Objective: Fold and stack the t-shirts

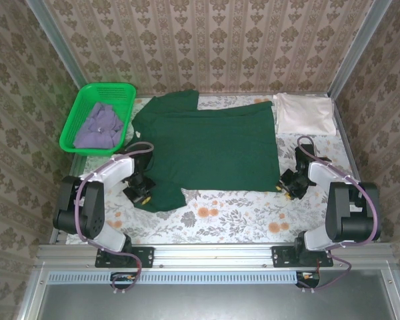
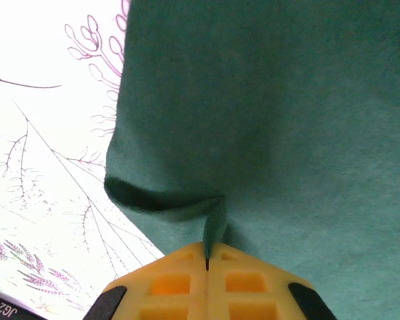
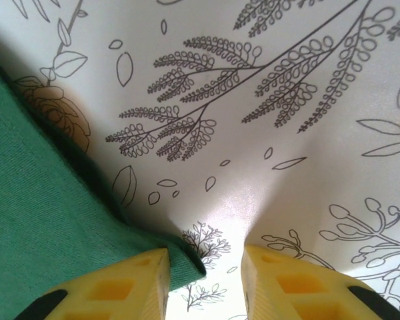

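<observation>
The dark green t-shirt (image 1: 207, 143) lies spread flat across the middle of the table. My left gripper (image 1: 139, 190) is at its near left corner, shut on a pinched fold of the green cloth (image 2: 213, 227); the yellow fingers (image 2: 173, 280) meet with the fold caught in the seam. My right gripper (image 1: 290, 185) is at the shirt's near right corner and open. That green corner (image 3: 187, 263) lies between the fingers against the left one (image 3: 120, 290), with bare tablecloth up to the right one. A cream-white t-shirt (image 1: 305, 113) lies folded at the back right. A greyish-lavender t-shirt (image 1: 99, 125) sits crumpled in the basket.
The bright green plastic basket (image 1: 77, 127) stands at the back left, beside the green shirt's sleeve. A floral tablecloth (image 1: 233, 213) covers the table, with a bare strip between the shirt's near hem and the arm bases. Patterned walls close in the back and both sides.
</observation>
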Available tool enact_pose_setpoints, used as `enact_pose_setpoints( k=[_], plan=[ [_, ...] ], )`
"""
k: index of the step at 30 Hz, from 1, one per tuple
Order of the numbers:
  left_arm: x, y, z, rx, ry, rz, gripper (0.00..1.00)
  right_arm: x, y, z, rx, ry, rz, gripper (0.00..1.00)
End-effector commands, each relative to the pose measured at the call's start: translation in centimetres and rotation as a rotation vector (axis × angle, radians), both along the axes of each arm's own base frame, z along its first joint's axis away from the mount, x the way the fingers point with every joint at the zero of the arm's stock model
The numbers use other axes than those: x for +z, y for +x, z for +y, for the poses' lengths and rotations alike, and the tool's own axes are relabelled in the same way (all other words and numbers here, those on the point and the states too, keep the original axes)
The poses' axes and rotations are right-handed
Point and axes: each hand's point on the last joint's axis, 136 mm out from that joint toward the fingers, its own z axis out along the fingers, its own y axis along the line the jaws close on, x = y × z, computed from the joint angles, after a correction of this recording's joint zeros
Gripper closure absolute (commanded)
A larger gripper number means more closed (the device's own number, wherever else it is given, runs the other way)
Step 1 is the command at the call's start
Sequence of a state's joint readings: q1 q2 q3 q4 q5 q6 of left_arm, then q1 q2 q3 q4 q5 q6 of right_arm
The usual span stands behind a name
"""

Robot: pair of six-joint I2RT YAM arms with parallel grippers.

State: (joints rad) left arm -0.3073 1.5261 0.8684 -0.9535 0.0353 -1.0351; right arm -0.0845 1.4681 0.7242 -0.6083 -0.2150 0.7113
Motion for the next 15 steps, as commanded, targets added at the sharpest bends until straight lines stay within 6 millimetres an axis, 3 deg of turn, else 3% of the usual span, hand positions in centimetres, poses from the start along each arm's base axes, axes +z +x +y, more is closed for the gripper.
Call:
enact_pose_setpoints(
  k=[1,15],
  plan=[
    [0.1,-1.6,0.9,-0.032,0.034,0.031,1.0,-0.3,0.2,1.6,0.031,0.056,-0.007,0.65],
    [0.5,-3.7,2.7,-0.098,0.101,0.064,1.0,-0.5,0.9,2.0,0.112,-0.012,0.032,0.76]
  ],
)
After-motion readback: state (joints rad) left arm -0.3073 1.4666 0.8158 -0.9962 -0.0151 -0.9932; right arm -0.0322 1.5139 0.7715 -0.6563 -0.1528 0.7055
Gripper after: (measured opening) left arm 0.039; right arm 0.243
